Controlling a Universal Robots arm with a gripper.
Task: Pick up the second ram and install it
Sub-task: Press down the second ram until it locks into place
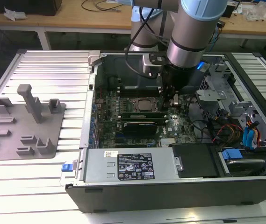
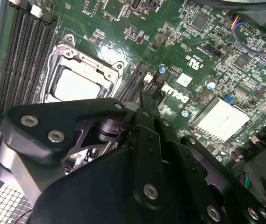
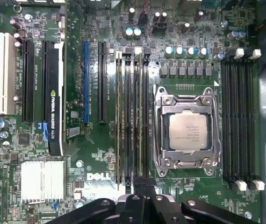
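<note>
Inside the open computer case (image 1: 90, 121), my gripper (image 1: 168, 108) reaches down beside the processor socket (image 1: 144, 103). The second ram (image 3: 137, 121), a thin green stick, stands on edge in a memory slot next to the socket (image 3: 185, 130). In the exterior view the ram (image 1: 142, 113) lies just in front of the socket. My gripper (image 3: 144, 186) is shut, and its black fingers (image 3: 135, 191) sit over one end of that stick. I cannot tell whether they touch it. Another stick (image 3: 119, 121) stands two slots away. In the second wrist view the gripper (image 2: 144, 95) points at the slots.
A black graphics card (image 3: 53, 93) stands upright beyond the slots. Several black memory slots (image 3: 238, 121) run along the socket's other side. A power supply (image 1: 128, 165) and cables (image 1: 226, 130) line the case. A grey fixture tray (image 1: 25, 121) lies on the exterior view's left.
</note>
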